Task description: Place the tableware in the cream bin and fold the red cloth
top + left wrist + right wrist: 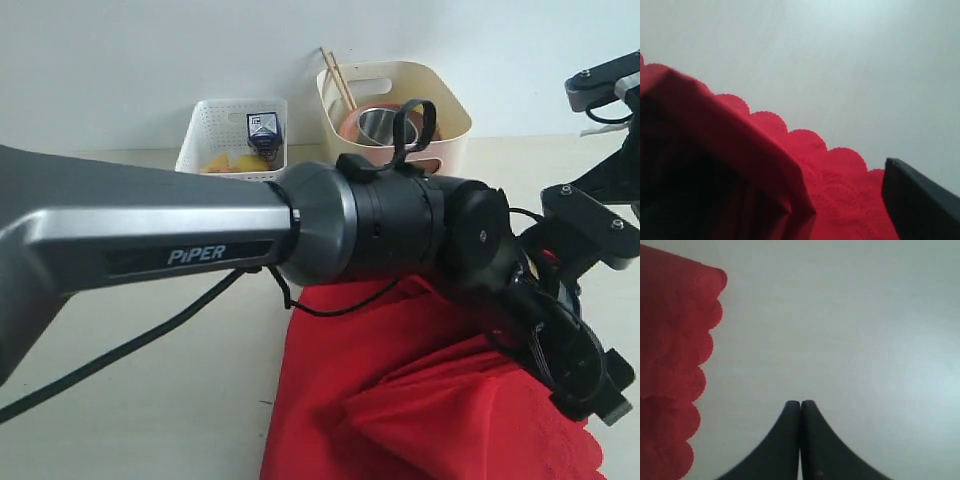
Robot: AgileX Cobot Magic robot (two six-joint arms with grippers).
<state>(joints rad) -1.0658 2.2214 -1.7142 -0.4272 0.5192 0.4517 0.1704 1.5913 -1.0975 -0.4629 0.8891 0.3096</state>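
The left arm [150, 230] is a grey angular link with white "PiPER" lettering [193, 255], a silver collar [325, 225] and a black cylindrical wrist [400, 230] trailing black cables [150, 335]. The right arm [590, 215] shows black brackets with silver screws [617, 224]. The right claw [800, 404] has straight black fingers [780, 450].

Jaws pressed together, red cloth [670, 365] — scalloped edge — apart, pale table [865, 315]

Red cloth [440, 400] — matt fabric, softly creased, scalloped edge with embossed pattern. Cream bin [447, 115] — smooth plastic, slight sheen. Steel cup [377, 124]: bright metal, reflective. Chopsticks [337, 78]: pale wood, probably unvarnished. White basket [218, 125]: perforated plastic, matt. Tabletop [140, 400]: smooth, pale, matt.
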